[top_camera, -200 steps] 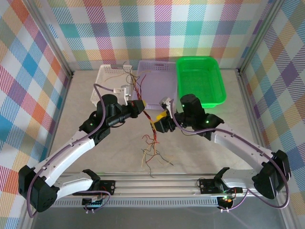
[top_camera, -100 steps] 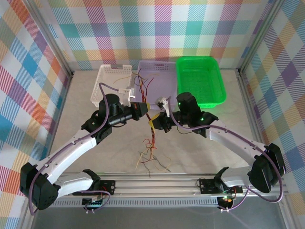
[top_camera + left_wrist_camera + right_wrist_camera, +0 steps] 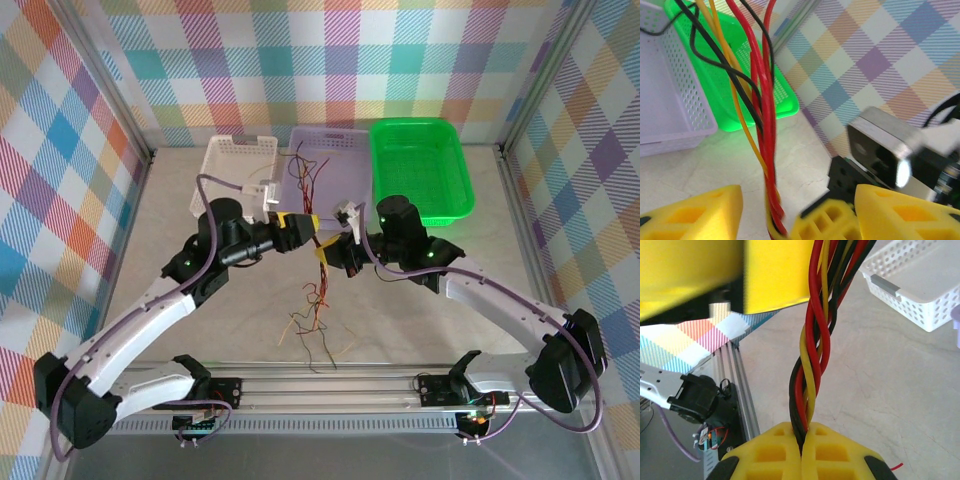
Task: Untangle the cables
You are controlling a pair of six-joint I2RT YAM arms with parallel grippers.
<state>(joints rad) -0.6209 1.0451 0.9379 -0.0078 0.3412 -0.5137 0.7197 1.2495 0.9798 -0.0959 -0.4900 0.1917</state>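
- Right gripper (image 3: pixel 801 452) is clenched tight on the twisted cables (image 3: pixel 812 350).
- Left gripper (image 3: pixel 797 207) is unclenched, fingers spread, cables passing between.
- Loose ends hang above the table (image 3: pixel 410 325).

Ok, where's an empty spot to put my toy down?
Bare table lies left of the left arm, in front of the white basket, and right of the right arm, in front of the green basket, itself empty. The middle, by the purple basket, is crowded with dangling cables.

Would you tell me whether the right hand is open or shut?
Shut: the right hand pinches the twisted cables between touching yellow fingers.
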